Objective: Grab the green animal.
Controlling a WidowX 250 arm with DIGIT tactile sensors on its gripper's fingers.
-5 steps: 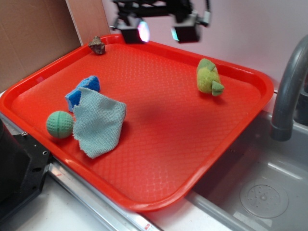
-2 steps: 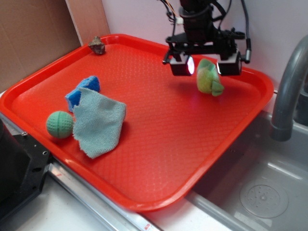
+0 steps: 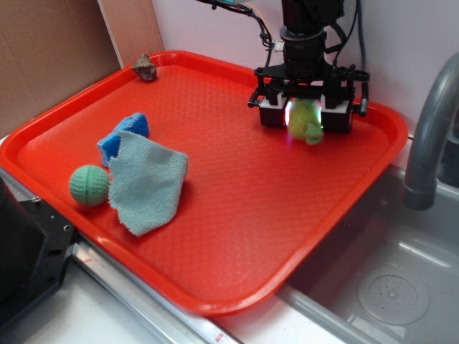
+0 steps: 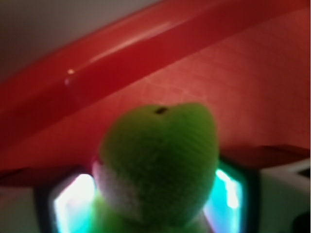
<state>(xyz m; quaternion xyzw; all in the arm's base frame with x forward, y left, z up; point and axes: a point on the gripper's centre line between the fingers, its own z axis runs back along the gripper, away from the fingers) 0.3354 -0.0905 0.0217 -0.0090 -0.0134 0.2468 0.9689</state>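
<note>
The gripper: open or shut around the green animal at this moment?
Shut. The gripper is down at the tray, one finger on each side of the green animal; the pads touch it.

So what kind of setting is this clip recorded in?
Most likely a kitchen sink mock-up: a grey faucet curves over a steel basin with a drain, and a red tray beside it holds a sponge and cloth. The pincer straddles the green animal.

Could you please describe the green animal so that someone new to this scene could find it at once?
On the red tray, look to the far right corner, between the gripper's fingers. The green animal there is fuzzy yellow-green plush, unlike the dimpled ball.
</note>
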